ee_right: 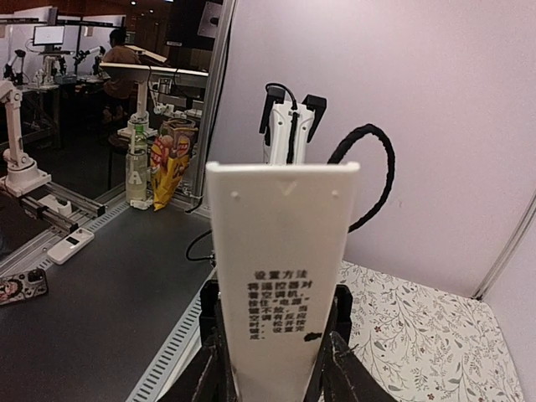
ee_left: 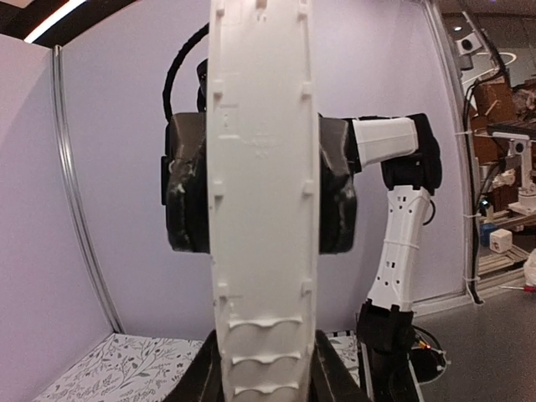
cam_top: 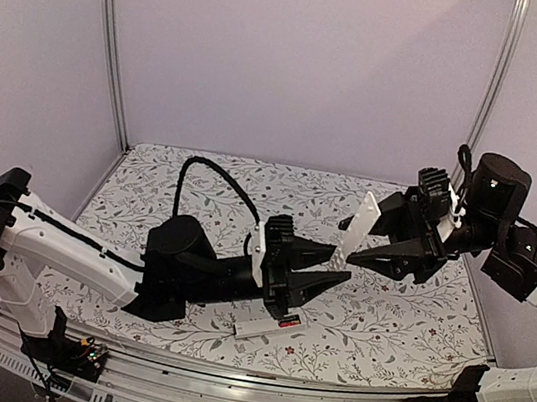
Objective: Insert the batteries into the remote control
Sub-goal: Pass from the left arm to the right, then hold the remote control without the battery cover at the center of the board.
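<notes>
A thin flat white cover strip (cam_top: 357,230) hangs upright above the table between both arms. My left gripper (cam_top: 338,265) is shut on its lower end; in the left wrist view the strip's ribbed inner face (ee_left: 264,209) rises from between the jaws of that gripper (ee_left: 264,378). My right gripper (cam_top: 347,241) grips it from the other side, jaws pressed on its edges (ee_right: 276,368), the printed face (ee_right: 280,251) towards the camera. The remote control (cam_top: 257,330) lies on the table below. A small black and red shape (cam_top: 288,319), probably the batteries, sits at its right end.
The floral table mat (cam_top: 401,332) spreads under both arms. The left arm's black forearm (cam_top: 197,271) stretches high over the mat just behind the remote. A metal rail (cam_top: 251,386) runs along the table's near edge.
</notes>
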### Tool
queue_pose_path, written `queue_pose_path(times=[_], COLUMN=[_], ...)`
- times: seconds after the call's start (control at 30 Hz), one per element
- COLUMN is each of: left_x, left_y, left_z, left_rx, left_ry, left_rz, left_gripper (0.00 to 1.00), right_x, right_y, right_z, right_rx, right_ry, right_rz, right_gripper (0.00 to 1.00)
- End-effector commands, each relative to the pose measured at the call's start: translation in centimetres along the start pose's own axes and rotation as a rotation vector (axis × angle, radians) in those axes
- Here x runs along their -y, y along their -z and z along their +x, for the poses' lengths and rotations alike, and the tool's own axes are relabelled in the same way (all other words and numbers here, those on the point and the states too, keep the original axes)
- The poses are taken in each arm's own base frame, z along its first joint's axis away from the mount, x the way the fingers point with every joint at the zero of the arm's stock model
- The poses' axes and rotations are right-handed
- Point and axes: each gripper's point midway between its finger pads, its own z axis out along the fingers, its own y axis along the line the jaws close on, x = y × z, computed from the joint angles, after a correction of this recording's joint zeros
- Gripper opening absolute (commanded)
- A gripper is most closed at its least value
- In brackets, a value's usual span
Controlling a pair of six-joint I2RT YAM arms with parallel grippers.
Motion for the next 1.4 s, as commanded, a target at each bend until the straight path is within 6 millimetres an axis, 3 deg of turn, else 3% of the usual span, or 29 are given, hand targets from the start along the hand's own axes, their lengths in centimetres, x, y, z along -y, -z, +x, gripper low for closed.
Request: queue_pose_path(times=[0.0,0.33,0.4,0.47,0.6,0.7,0.83,0.9,1.1,1.37], left_x=[1.1,1.2,1.2,0.8,-0.9,-1.7,-1.7,-2.2,-2.7,-3.3], left_y=[-0.6,-0.7,-0.8,-0.8,0.0,1.8,5.8,8.2,14.1,17.7], left_z=[-0.9,-0.6,-0.3,0.5,3.5,7.2,11.0,13.0,18.3,22.8], left_rx=[0.022,0.009,-0.007,-0.046,-0.209,-0.380,-0.535,-0.607,-0.864,-0.995], left_ry=[-0.005,0.005,0.001,-0.007,0.003,0.035,0.099,0.123,0.142,0.178], left_rz=[0.035,0.042,0.039,0.017,-0.082,-0.146,-0.195,-0.254,-0.343,-0.347], left_gripper=[0.04,0.06,0.21,0.49,0.62,0.69,0.94,0.99,1.00,1.00], right_x=[-1.5,-1.6,-1.2,-0.3,2.0,3.9,6.2,7.5,9.0,8.4], right_y=[0.1,0.1,0.1,0.1,0.5,1.3,2.8,3.6,4.5,4.5], right_z=[-1.4,-1.2,-1.2,-1.0,0.0,1.3,2.7,3.6,5.5,7.6], right_rx=[0.033,0.024,0.014,-0.007,-0.073,-0.124,-0.162,-0.183,-0.228,-0.276], right_ry=[0.004,-0.016,-0.023,-0.037,-0.080,-0.138,-0.204,-0.231,-0.290,-0.325], right_rz=[-0.088,-0.103,-0.075,-0.021,0.126,0.220,0.342,0.411,0.502,0.492], right_gripper=[0.38,0.20,0.18,0.14,0.13,0.12,0.11,0.11,0.11,0.10])
